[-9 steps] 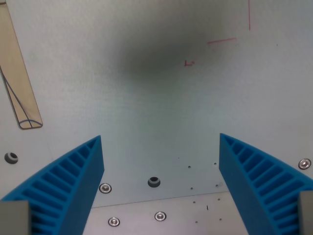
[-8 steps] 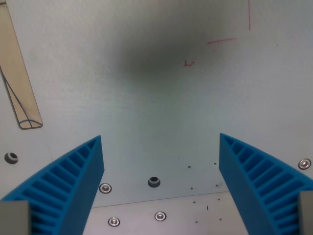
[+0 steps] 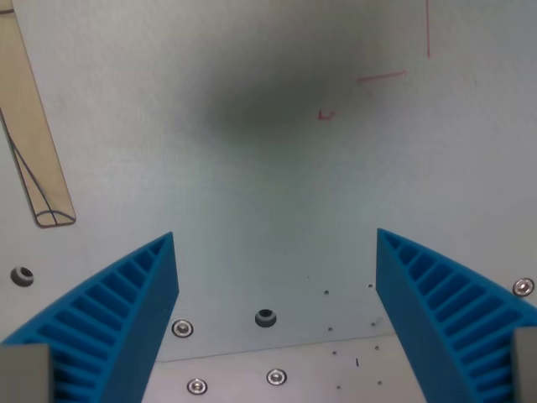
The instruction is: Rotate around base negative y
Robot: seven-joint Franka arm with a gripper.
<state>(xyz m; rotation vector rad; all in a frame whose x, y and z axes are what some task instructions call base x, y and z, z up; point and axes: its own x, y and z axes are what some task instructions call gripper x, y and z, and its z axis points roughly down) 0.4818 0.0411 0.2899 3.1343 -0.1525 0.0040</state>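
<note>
Pale grey metal fills the wrist view: a flat worktop (image 3: 268, 210) seen from above, with a soft dark shadow spread across its upper middle. No separate object is tied to the task; the thing in play is the gripper (image 3: 277, 243) itself, which hangs over the worktop at the bottom of the frame. Its two blue ribbed fingers (image 3: 117, 319) rise from the lower corners, one on the wrist view's left and one on the wrist view's right, spread wide apart with only bare worktop showing between them. They hold nothing and touch nothing visible.

Between the fingers, low in the frame, sits a small dark hole (image 3: 265, 317) in the metal. Round silver screw heads lie near it: one just beside the left finger (image 3: 181, 327), one below the hole (image 3: 276, 377), one further left along the bottom edge (image 3: 196, 386). A faint seam runs across the plate just above those lower two. Small dark specks (image 3: 357, 363) dot the surface toward the right finger. Another screw head (image 3: 524, 288) shows at the right edge, and a second dark hole (image 3: 21, 275) at the left edge.

Further out, a light wooden strip (image 3: 29, 143) with thin dark pencil lines slants down the upper left, ending in a rounded tip. Thin red marks (image 3: 379, 76) are drawn on the upper right of the worktop, with a smaller red mark (image 3: 325, 115) below them.
</note>
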